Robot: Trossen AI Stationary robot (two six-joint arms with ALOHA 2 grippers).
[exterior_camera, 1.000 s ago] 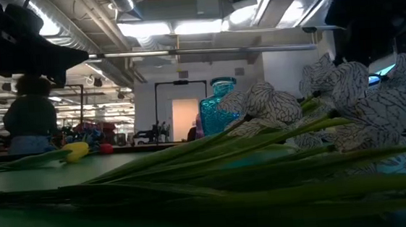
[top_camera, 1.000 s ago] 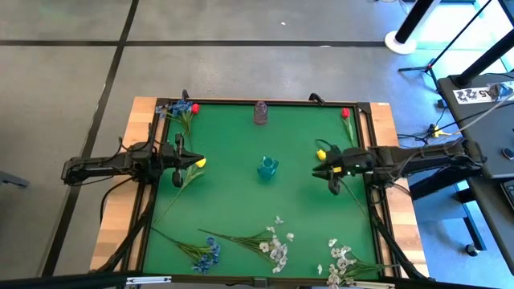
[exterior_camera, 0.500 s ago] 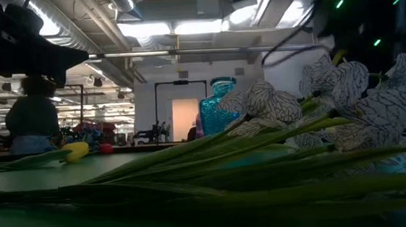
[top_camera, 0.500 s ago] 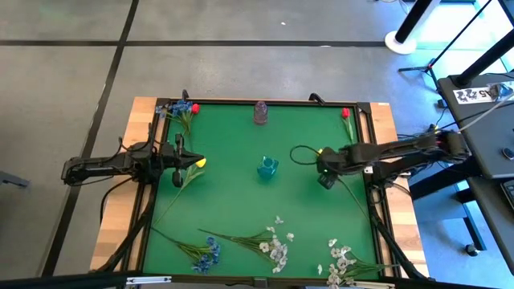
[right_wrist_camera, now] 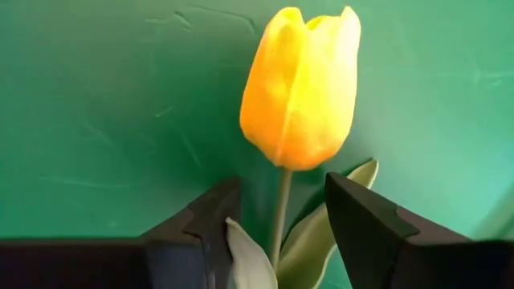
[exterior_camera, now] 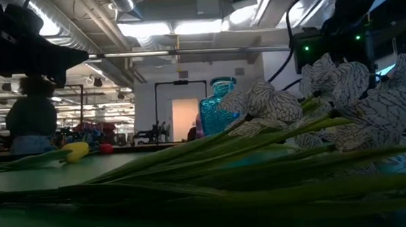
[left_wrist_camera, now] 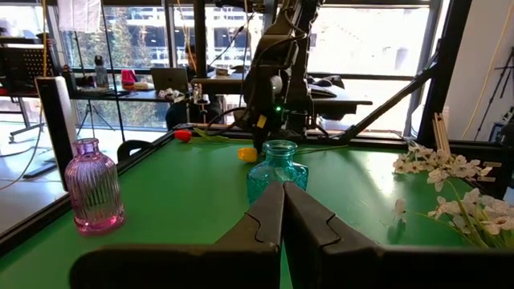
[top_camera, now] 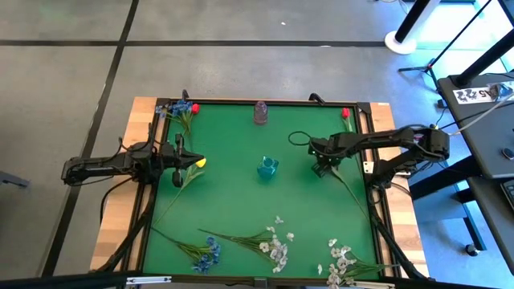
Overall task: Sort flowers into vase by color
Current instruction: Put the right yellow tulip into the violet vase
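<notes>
Step in hand: the right gripper (top_camera: 319, 168) hangs over the green counter (top_camera: 233, 201) just right of centre, its jaws apart with the stem of a yellow tulip (right_wrist_camera: 301, 88) between them; whether they grip it I cannot tell. I judge this the pick-up, or early carry, of one yellow flower.

Next move: likely closing firmly on the stem, lifting, then bringing the stem end over the mouth of a vase (the teal vase (top_camera: 267, 167) at centre is nearest) and lowering it upright.

Tulip's look: a plump, closed yellow-orange bud on a thin green stem with pale green leaves, seen close in the right wrist view against the green surface.

Left gripper (left_wrist_camera: 283, 210): waiting at the left edge of the counter, jaws together, beside a second yellow tulip (top_camera: 199, 163) lying there.

Vases: teal one at centre; a pink ribbed vase (top_camera: 261, 111) at the far edge.

Other flowers: red buds at the far right corner (top_camera: 346, 114) and far left (top_camera: 194, 107), beside blue blooms (top_camera: 178, 107); another blue cluster (top_camera: 207, 257) and white sprays (top_camera: 277, 245) along the near edge, none yet in a vase.
</notes>
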